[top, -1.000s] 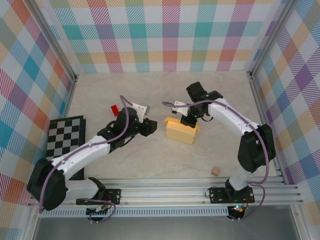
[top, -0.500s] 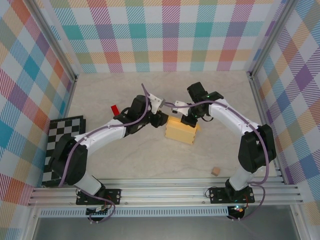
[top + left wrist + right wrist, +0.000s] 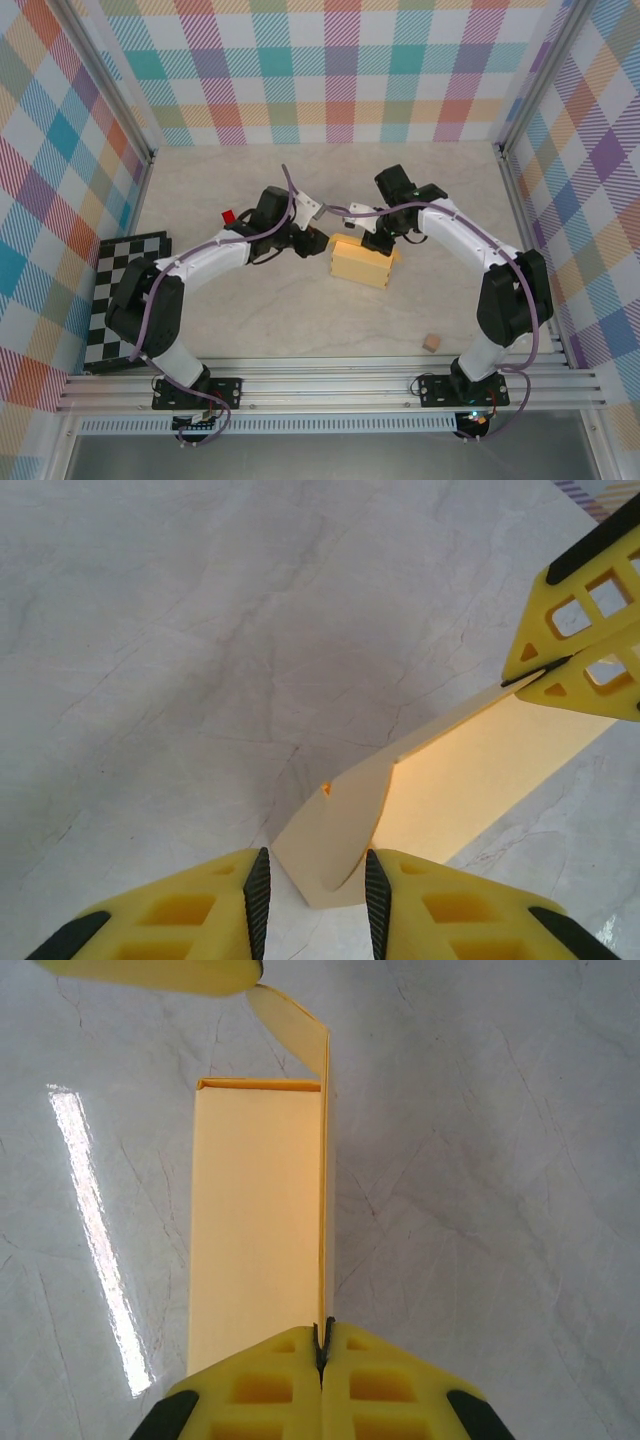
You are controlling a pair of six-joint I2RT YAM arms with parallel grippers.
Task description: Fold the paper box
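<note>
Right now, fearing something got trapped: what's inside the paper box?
Only outer yellow panels of the paper box show; its end flap lies in the open left gripper. The interior is covered.

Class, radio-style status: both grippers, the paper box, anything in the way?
Right gripper shut on paper box wall. Left gripper open, fingers straddling end flap. Tan cube well clear.

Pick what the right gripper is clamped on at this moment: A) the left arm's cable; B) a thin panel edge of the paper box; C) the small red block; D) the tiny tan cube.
B: in the right wrist view the right gripper has its fingers pressed together on the thin edge of a panel of the paper box.
</note>
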